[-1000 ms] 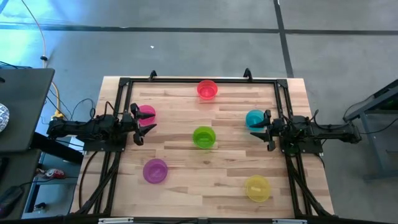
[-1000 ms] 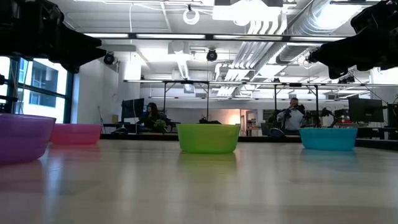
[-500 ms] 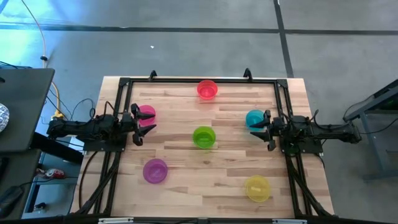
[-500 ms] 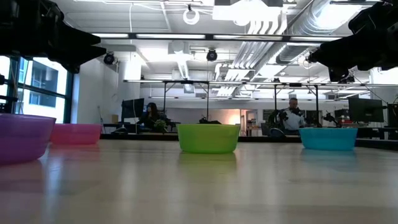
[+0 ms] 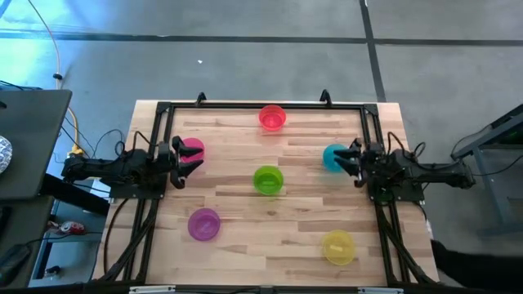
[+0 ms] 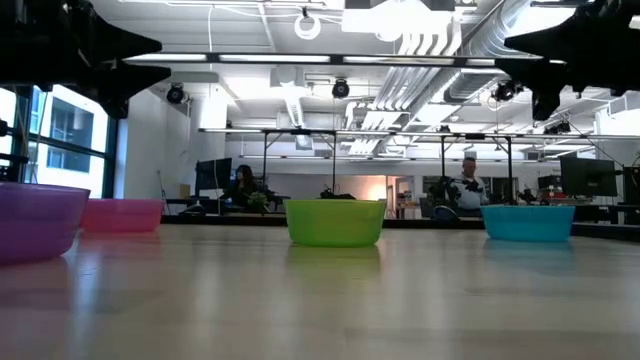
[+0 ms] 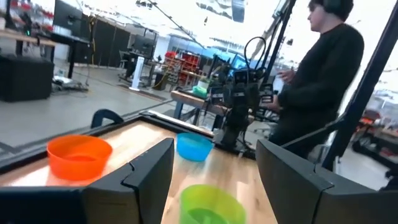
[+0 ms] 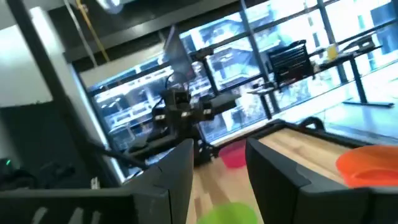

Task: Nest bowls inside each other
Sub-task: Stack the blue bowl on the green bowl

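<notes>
Your right claw [image 5: 352,158], fingers spread, has edged up-frame beside the blue bowl [image 5: 333,157] at right centre; left claw [image 5: 181,156], spread too, nears the pink bowl [image 5: 192,148] at left; nothing nested yet.

Your two arms are dark, nearly black, and jointed. The left gripper [image 5: 181,158] and right gripper [image 5: 347,158] each end in two angular, flat-faced dark fingers [image 7: 149,174].

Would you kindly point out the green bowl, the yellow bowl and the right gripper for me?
green bowl [image 5: 268,180], high view, centre of its inside.
yellow bowl [image 5: 337,247], high view, centre of its inside.
right gripper [image 5: 354,160], high view, midway between its open fingertips, beside the blue bowl.
</notes>
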Controlling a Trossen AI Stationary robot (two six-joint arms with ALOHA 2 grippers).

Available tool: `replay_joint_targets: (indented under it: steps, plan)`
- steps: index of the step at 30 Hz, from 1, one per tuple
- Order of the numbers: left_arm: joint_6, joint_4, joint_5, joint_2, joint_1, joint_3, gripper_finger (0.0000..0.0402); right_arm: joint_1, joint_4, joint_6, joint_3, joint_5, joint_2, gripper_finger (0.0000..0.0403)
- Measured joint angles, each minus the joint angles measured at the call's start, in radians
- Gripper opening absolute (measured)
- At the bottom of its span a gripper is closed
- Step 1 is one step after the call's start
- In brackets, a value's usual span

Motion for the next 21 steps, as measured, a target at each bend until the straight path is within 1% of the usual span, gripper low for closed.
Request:
replay_joint_targets:
  steps: [2, 5, 8, 12, 14, 18, 21]
  plan:
    - [-0.025, -0.001, 0.004, 0.0, 0.0, 0.0, 0.0216, 0.0, 0.017, 0.011, 0.015, 0.017, 0.0, 0.014]
    - [-0.053, -0.002, 0.013, 0.0, 0.0, 0.0, 0.0216, 0.0, 0.073, -0.002, 0.017, 0.004, 0.0, 0.014]
    - [-0.058, -0.001, 0.019, 0.0, 0.0, 0.0, 0.0216, 0.0, 0.147, -0.054, 0.017, -0.04, -0.001, 0.014]
    - [-0.057, -0.001, 0.019, 0.0, 0.0, 0.0, 0.0216, 0.0, 0.23, -0.132, 0.017, -0.13, -0.001, 0.014]
    - [-0.049, -0.001, 0.022, 0.0, 0.0, 0.0, 0.0216, 0.0, 0.251, -0.151, 0.018, -0.151, -0.001, 0.014]
    - [-0.049, -0.001, 0.025, 0.0, 0.0, 0.0, 0.0216, 0.0, 0.216, -0.147, 0.019, -0.161, -0.001, 0.014]
    - [-0.062, -0.001, 0.021, 0.0, 0.0, 0.0, 0.0216, 0.0, 0.143, -0.124, 0.019, -0.117, 0.0, 0.014]
